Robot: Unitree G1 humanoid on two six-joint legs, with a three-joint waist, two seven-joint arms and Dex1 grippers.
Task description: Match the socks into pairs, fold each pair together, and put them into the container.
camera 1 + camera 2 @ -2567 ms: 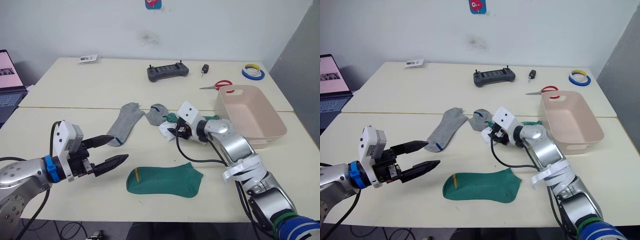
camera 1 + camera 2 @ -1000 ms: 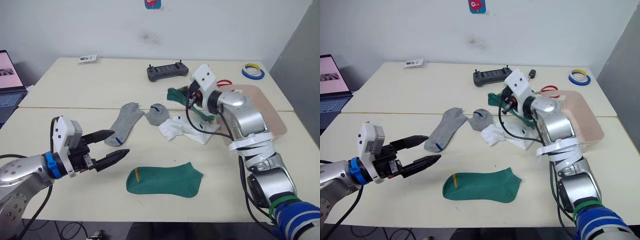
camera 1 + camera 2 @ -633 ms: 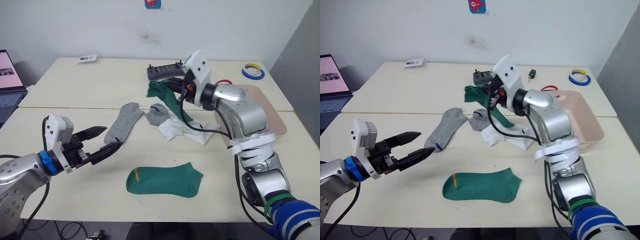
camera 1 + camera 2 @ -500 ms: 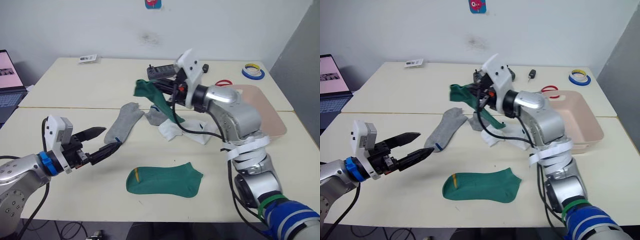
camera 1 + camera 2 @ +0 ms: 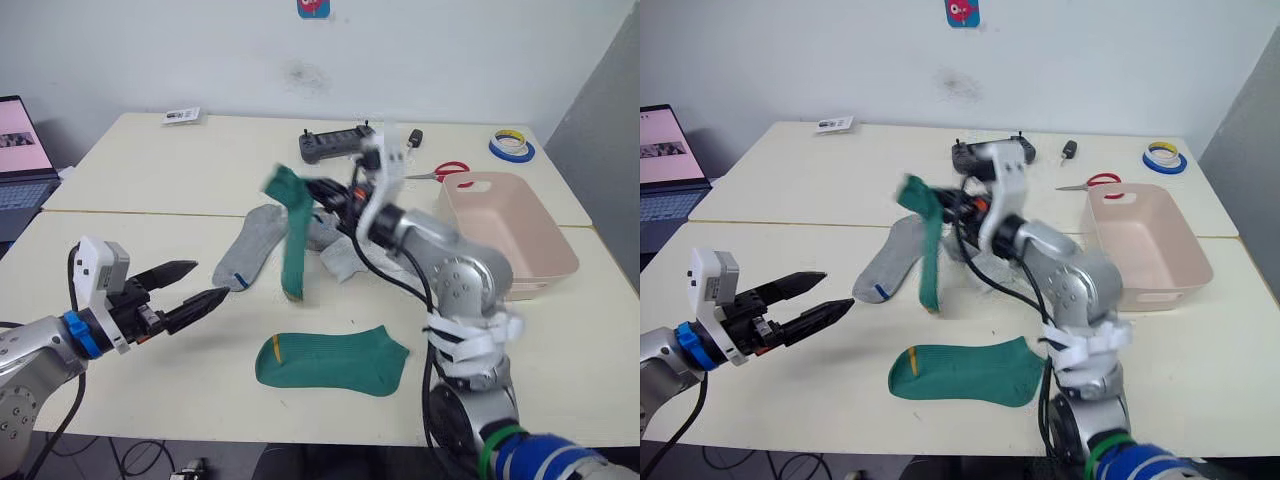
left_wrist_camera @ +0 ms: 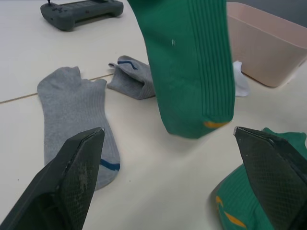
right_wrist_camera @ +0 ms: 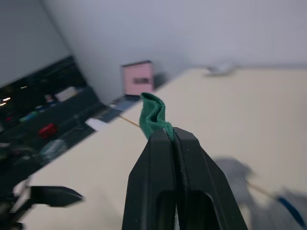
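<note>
A robot test room in a lab or an office, as it seems.

Two plain cream tables point(image 5: 150, 170) stand together against a bare white wall point(image 5: 450, 50). On them lie a black hand controller point(image 5: 338, 144), scissors with red handles point(image 5: 440, 171) and rolls of tape point(image 5: 511, 146). An open laptop point(image 5: 22, 150) stands at the left edge, and a small sticker point(image 5: 962, 12) is on the wall.

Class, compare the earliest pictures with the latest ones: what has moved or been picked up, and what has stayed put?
The right gripper, down among the heaped socks by the tub at first, took hold of a green sock, lifted it and carried it toward the robot's left; it now hangs above the table. The left gripper stayed open, drifting slightly. The flat green sock and long grey sock stayed put.
</note>
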